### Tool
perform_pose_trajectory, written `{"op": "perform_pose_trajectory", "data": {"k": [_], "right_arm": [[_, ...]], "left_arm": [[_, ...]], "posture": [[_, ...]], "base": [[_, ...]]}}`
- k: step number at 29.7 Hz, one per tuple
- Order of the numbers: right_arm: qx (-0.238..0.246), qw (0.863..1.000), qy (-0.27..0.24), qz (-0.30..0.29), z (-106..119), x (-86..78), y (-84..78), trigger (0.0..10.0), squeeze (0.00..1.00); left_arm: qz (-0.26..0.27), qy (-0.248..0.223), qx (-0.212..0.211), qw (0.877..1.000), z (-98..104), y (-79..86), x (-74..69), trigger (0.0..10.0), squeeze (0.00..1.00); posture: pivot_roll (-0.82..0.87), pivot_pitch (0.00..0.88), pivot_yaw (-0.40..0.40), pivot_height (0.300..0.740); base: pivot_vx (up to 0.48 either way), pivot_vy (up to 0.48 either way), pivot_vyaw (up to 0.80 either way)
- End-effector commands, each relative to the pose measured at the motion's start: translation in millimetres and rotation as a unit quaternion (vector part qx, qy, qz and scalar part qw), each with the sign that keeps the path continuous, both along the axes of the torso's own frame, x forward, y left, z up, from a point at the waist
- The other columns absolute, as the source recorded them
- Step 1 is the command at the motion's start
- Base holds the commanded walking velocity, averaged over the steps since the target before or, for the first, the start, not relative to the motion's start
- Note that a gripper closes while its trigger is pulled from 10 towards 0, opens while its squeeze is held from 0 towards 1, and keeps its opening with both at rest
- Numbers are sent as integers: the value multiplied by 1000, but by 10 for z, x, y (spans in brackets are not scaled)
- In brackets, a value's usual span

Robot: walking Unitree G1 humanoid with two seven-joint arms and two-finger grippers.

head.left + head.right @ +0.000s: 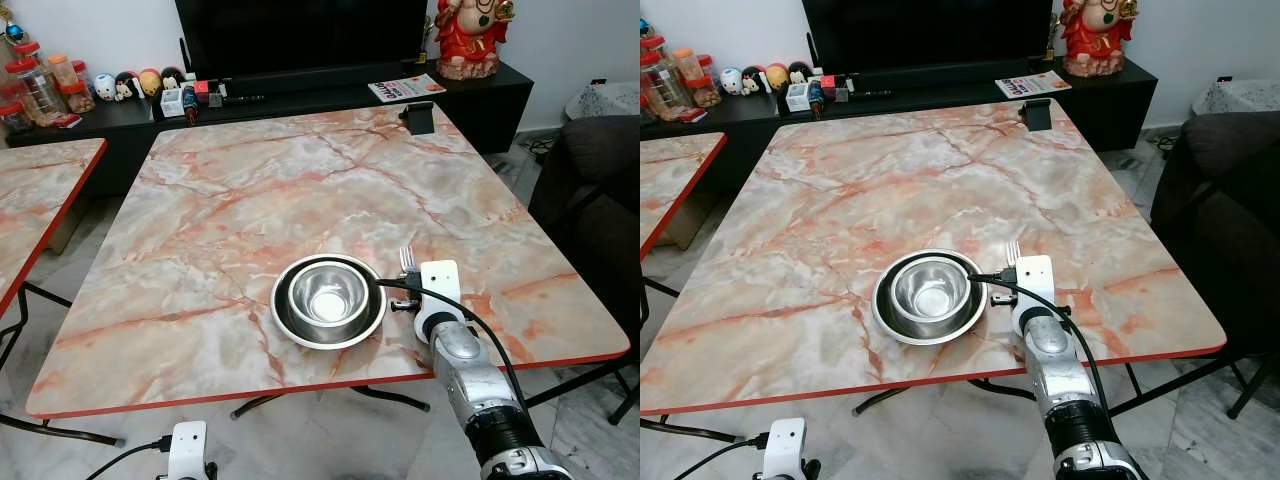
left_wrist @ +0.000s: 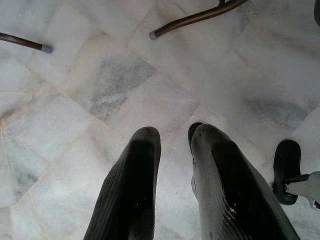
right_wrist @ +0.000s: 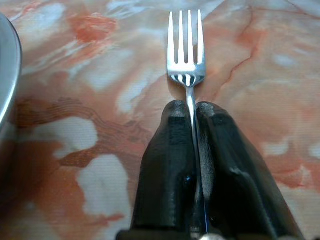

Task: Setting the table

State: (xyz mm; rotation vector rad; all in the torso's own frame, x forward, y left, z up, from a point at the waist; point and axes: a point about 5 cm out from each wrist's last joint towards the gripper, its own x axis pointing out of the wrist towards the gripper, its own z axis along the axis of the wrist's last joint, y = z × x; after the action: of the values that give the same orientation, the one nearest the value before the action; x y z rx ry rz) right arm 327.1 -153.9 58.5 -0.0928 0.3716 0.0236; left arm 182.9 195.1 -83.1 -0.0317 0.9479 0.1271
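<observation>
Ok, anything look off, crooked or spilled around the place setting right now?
Nothing stands out. The small steel bowl sits centred in the round steel plate on the marble-patterned table, no spills. The right end effector grips the silver fork straight, beside the plate.

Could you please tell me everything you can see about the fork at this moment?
The fork looks like shiny silver metal, with four straight tines and a slim neck. The right gripper is shut on its handle, which is hidden between the black fingers. Its tines point away from the robot over the marble-patterned table, just right of the steel plate holding a bowl. Whether it touches the tabletop cannot be told.
</observation>
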Motion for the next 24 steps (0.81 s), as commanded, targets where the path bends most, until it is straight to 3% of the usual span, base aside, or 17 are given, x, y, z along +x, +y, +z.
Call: {"op": "perform_pose_trajectory", "data": {"k": [1,24], "right_arm": [[4,1000,23,-1,-96,-45,16,10000,1000],[12,1000,-9,3,-12,8,43,10000,1000]], "left_arm": [[0,2,11,1000,10,68,0,10000,0],[-4,-1,9,1000,21,46,31,10000,0]], "posture": [[-213,0,85,740],[-214,0,86,740]], "base": [[0,0,0],[0,0,0]]}}
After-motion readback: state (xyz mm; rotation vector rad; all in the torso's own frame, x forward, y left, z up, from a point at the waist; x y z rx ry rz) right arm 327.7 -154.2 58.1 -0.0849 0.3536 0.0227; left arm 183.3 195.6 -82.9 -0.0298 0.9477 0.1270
